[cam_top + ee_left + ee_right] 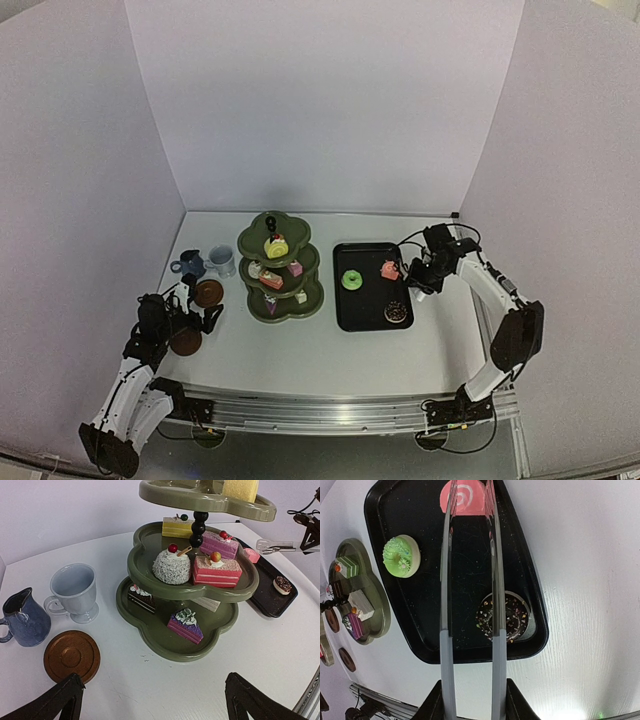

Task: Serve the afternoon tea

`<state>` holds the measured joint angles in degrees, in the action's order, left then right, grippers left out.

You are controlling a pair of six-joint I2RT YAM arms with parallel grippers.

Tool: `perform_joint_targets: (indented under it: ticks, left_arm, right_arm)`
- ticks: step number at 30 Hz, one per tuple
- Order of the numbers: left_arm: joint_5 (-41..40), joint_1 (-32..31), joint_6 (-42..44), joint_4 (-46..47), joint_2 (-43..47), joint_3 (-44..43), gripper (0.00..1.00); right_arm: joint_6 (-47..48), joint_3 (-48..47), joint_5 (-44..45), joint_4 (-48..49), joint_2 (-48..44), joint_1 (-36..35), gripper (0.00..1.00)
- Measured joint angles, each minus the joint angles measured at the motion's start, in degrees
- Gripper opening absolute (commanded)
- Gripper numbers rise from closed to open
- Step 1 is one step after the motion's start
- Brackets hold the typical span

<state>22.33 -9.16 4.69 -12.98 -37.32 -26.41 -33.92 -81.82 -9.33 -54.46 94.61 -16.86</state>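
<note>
Your right hand (474,702), at the bottom of the right wrist view, is clenched on the metal tongs (447,605). Their two blades stand apart and run up the frame, flanking the pink swirl cake (465,495) at the top edge; you cannot tell whether they touch it. That cake lies on the black tray (395,510), with a green doughnut (401,556) at upper left and a chocolate sprinkled doughnut (517,615) at lower right. Your left hand (154,680) is released, fingers wide apart, low in the left wrist view over bare tabletop (125,680). Above it the olive-green stand (165,652) carries cakes on all three tiers. Left of the stand are the white cup (75,592), the dark-blue jug (25,617) and a brown saucer (71,656).
</note>
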Motion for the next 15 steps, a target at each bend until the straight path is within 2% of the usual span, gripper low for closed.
perform_joint_targets:
  ticks: [9,15]
  left_arm:
    - [0.0,0.0,0.0,0.0,-0.1,0.0,0.99]
    - [0.0,0.0,0.0,0.0,-0.2,0.0,0.99]
  right_arm:
    - [1.7,-2.4,-0.5,-2.6,0.4,2.7,0.33]
    - [5.3,-5.3,-2.3,-3.1,5.3,3.1,0.33]
